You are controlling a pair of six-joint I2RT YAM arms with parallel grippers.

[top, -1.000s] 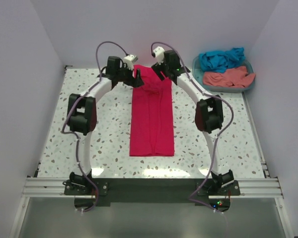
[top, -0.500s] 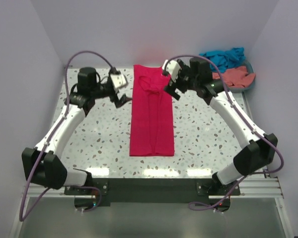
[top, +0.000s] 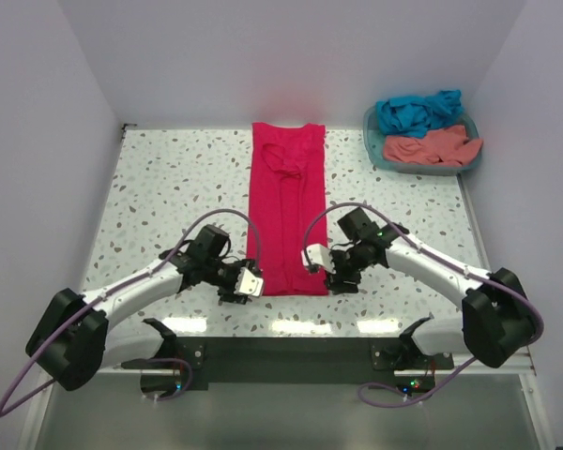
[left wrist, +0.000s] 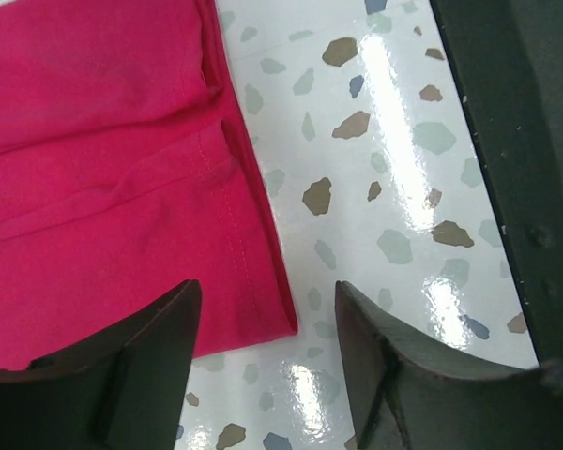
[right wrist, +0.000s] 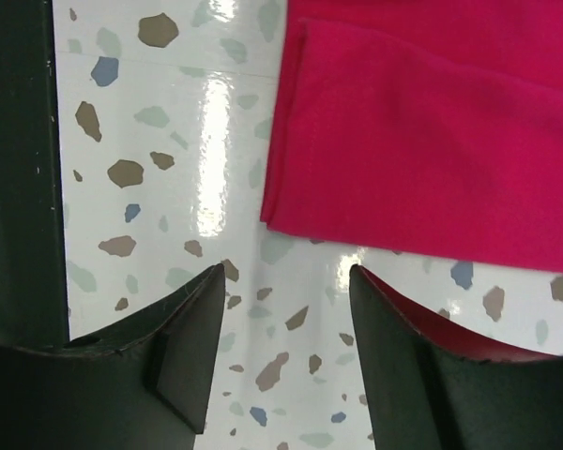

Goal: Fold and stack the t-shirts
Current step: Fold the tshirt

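1. Cloth first: the crimson-pink t-shirt [top: 287,211] lay flat on the speckled table [top: 169,187], folded into one long narrow strip. Its neck end was at the far side and its hem end was towards the arm bases.
2. The left gripper [top: 251,284] sat low at the shirt's near left corner.
3. Its jaws stood apart and gripped nothing. In the left wrist view, that corner of the shirt showed in the gap between the two dark fingers [left wrist: 141,356], with the cloth lying flat. Whether either finger touched the cloth could not be told.
4. The right gripper [top: 317,261] sat low at the shirt's near right corner, across the hem from the left one.
5. Its jaws were also spread and held nothing. In the right wrist view, the fingers [right wrist: 178,347] stopped just short of the hem, and a band of bare speckled surface showed between them and the cloth.
6. A stitched hem line and a shallow crease ran across the cloth near the left corner. At the right corner, the folded layers showed as a doubled edge.
7. Well apart from the shirt, off its far right corner, stood a teal basket [top: 375,150].
8. The basket held two crumpled shirts. The salmon-coral t-shirt [top: 430,147] lay level with the crimson-pink shirt's far end, and the teal-blue t-shirt [top: 418,111] lay beyond it.
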